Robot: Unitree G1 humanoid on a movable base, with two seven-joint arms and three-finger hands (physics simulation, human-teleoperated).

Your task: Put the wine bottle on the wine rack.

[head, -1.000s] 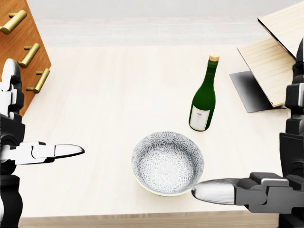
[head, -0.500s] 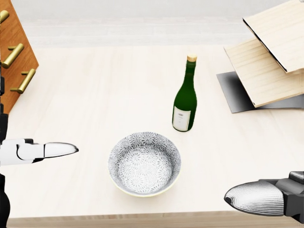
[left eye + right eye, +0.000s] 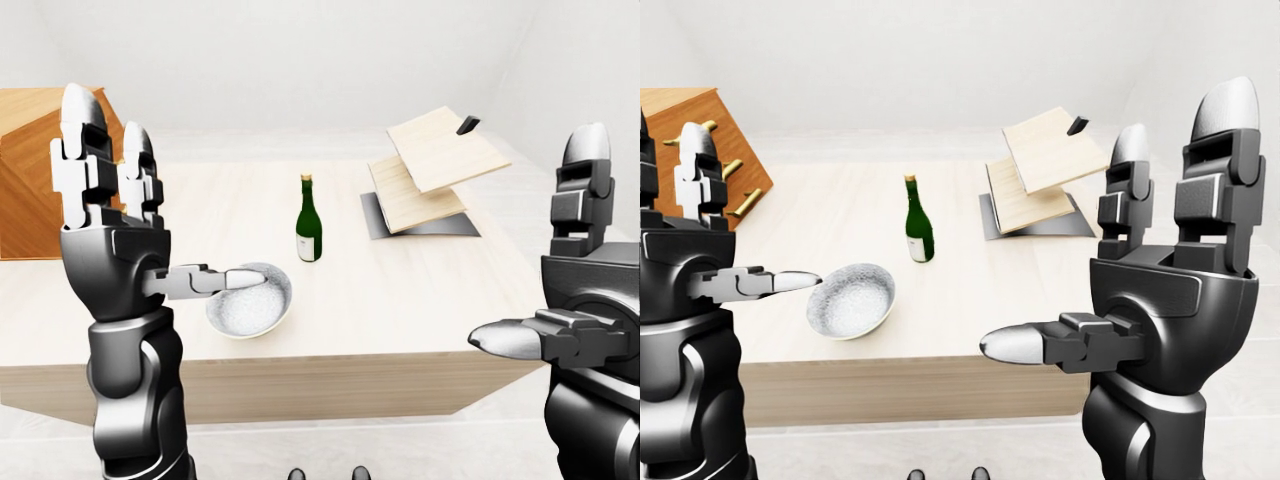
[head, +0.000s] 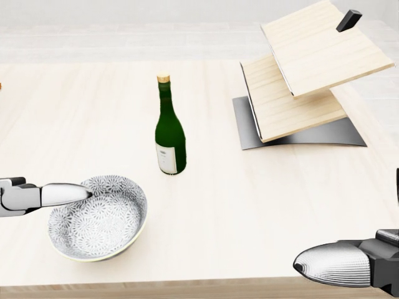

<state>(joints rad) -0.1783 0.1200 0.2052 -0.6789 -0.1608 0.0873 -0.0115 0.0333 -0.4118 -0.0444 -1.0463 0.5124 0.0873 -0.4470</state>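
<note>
In the head view only one silver-tipped finger of the left hand (image 4: pixel 43 195) enters at the lower left edge and one blunt fingertip of the right hand (image 4: pixel 346 263) at the lower right corner; the rest of both hands is cut off there, so the eye views serve better. The right edge of the wooden cabinet (image 3: pixel 715 150) with brass handles shows in the right-eye view's upper left, partly behind the left arm. The black peg (image 4: pixel 348 20) on the rack's upper board is too small to make out in detail. The wine bottle (image 4: pixel 169 128) stands upright just left of centre on the pale table (image 4: pixel 249 205), its long axis vertical, cork end toward the top of the frame and label facing the camera. It is near but apart from the patterned bowl (image 4: pixel 98 218) at the lower left, and well apart from the wine rack (image 4: pixel 305 68) of tilted wooden boards at the upper right. Both hands are raised with fingers spread, thumbs pointing inward, holding nothing and touching nothing. Compared with half a second ago, the whole picture has shifted left: the camera has moved, so bottle, bowl and rack sit further left and the cabinet has left the head view.
</note>
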